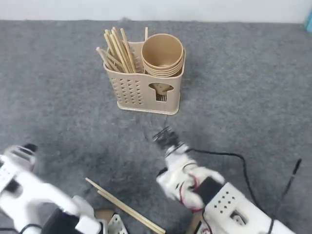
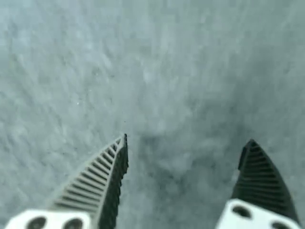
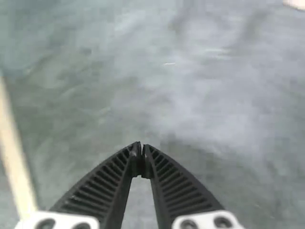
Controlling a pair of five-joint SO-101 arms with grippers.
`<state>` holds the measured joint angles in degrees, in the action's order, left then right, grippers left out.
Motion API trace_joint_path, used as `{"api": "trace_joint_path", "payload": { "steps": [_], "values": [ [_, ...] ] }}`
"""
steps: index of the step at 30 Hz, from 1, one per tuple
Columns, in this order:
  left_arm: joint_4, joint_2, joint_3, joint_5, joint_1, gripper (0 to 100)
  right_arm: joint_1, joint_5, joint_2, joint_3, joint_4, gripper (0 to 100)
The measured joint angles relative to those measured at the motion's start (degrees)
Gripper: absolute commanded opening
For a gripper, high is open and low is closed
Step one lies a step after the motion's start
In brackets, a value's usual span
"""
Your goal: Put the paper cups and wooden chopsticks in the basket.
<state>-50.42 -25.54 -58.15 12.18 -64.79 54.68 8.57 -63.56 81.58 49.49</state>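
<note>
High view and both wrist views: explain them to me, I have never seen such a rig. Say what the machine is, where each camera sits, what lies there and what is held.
The machine is two small robot arms, each ending in a two-fingered gripper. The high view looks down from a fixed camera; each wrist view looks out along one arm's own gripper. On the grey carpet stands a beige basket holding stacked paper cups and a bundle of wooden chopsticks. Two loose chopsticks lie on the carpet near the arms. The left gripper is open above bare carpet; the right gripper is shut, with nothing between its fingers. Nothing is held.
</note>
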Motion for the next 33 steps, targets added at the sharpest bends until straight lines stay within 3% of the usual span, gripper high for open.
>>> {"api": "trace_joint_path", "payload": {
  "steps": [3, 7, 15, 20, 25, 33],
  "values": [
    [4.75, 0.00, -1.85, 0.18, -0.18, 35, 5.10, -0.62, 0.00, -0.18, -2.29, 15.0],
    [8.44, 1.05, -1.85, 6.51, -3.87, 35, 10.02, 0.18, 1.76, -3.78, -5.01, 15.4],
    [10.29, 15.12, 3.52, 9.14, -3.96, 29, 22.59, 4.13, 20.92, -8.70, -14.15, 15.6],
    [10.29, 19.08, 6.33, 8.97, -2.81, 22, 24.18, 4.48, 32.35, -8.70, -18.64, 15.8],
    [10.29, 19.43, 6.68, 9.32, -2.64, 22, 24.18, 4.84, 33.23, -9.93, -19.16, 15.9],
    [10.29, 19.96, 6.86, 9.05, -2.64, 21, 23.74, 10.46, 21.36, -12.13, -5.80, 15.4]
  ]
}}
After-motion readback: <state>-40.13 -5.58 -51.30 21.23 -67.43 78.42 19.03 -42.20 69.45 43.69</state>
